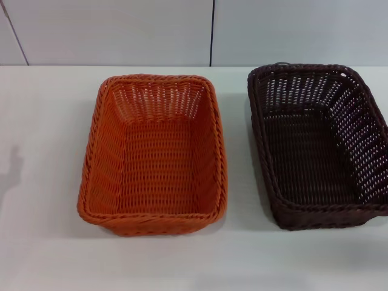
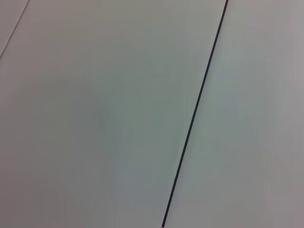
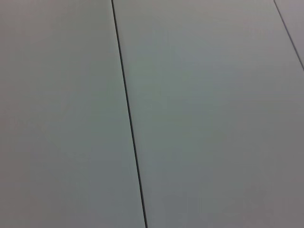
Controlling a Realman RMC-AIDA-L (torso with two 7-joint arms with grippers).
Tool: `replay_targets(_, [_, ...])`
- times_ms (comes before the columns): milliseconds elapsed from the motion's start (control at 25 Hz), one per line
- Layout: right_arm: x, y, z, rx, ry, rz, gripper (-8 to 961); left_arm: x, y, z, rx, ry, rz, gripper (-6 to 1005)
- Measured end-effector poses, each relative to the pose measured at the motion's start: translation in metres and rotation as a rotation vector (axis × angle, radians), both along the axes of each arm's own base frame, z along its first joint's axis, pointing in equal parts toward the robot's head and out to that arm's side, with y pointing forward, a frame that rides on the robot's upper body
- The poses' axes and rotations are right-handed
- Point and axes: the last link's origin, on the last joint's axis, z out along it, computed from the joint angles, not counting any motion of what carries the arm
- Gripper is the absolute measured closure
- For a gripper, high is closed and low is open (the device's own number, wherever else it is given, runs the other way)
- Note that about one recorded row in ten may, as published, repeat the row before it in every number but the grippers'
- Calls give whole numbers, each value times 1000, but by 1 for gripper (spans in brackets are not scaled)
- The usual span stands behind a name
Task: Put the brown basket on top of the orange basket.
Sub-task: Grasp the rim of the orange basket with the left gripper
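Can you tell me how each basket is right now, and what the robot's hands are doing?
orange basket: upright, empty, on the table, not touching the other basket.
brown basket: upright, empty, on the table to the orange one's right, not stacked yet.
Left and right grippers: not in view.

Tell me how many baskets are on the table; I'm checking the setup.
2. The orange basket sits left of centre; the brown basket stands apart on its right, cut by the frame edge. Both empty; none seems hidden.
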Motion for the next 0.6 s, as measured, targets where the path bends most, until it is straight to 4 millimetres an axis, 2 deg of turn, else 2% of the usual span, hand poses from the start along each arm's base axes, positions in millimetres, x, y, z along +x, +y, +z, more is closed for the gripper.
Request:
replay_targets(160, [-1,1,-1,-2,3,2,179,0,0,0,1,8,1,359])
replay_targets(600, [-3,3,-1,-4,5,8,179,0,2,1,1,12,3,341])
